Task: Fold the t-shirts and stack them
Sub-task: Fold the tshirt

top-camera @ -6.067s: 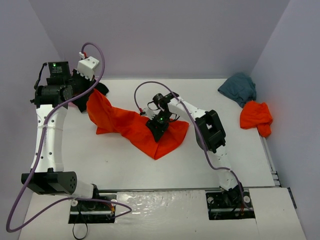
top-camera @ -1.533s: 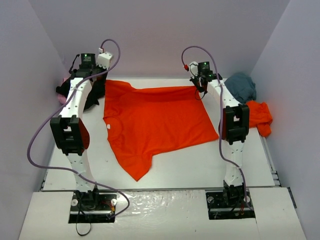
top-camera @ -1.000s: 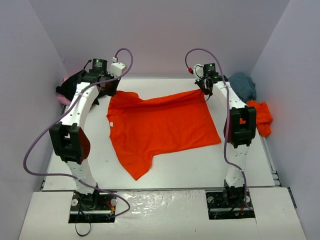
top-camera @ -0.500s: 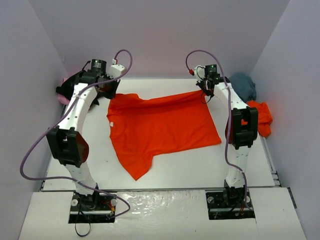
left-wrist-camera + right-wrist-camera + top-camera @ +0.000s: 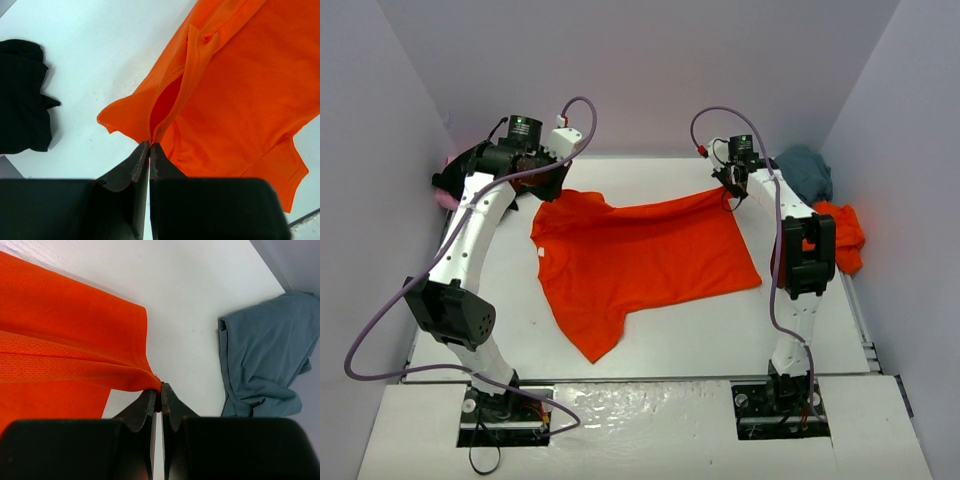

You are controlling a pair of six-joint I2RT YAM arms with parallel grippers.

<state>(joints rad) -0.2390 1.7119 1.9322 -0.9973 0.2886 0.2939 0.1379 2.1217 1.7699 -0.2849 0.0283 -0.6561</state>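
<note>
table (image 5: 720, 330) bare near side, teal-grey t-shirt (image 5: 800, 175) far right

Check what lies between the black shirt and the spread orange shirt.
Only bare table lies between the black shirt and the spread orange shirt; the left wrist view shows it.

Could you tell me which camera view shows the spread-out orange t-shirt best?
The top external view: nearly the whole spread-out orange t-shirt is in frame there. The left wrist view shows a large part of it, with the edge that the left gripper pinches. The right wrist view shows only the corner held by the right gripper.
</note>
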